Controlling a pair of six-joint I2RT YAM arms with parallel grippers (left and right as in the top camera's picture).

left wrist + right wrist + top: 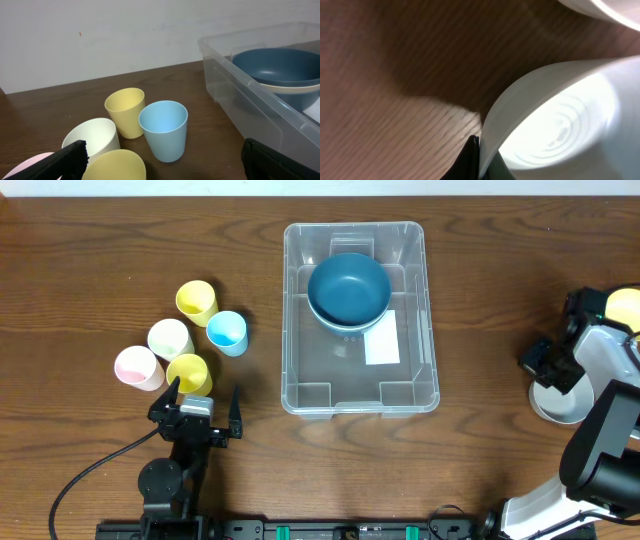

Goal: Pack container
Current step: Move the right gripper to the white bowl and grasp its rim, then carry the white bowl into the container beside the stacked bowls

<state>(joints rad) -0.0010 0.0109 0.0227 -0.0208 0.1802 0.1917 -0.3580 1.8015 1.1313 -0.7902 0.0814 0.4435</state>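
The clear plastic container point(290, 320) stands in the middle of the table with stacked dark blue bowls point(348, 288) in its far half. In the left wrist view the container point(225, 75) and the blue bowls point(277, 65) lie to the right. My left gripper point(204, 402) is open just in front of the cups, its fingers wide apart with nothing between them point(165, 162). At the right edge my right gripper point(548, 376) is shut on the rim of a white bowl point(558, 404). The right wrist view shows that rim pinched between the fingers point(479, 145) of the right gripper.
Several cups cluster left of the container: a yellow cup point(196, 301), a blue cup point(227, 332), a white cup point(169, 338), a pink cup point(138, 367) and a second yellow cup point(188, 372). A yellow bowl point(625, 305) sits at the far right. A white label point(382, 340) lies on the container's base.
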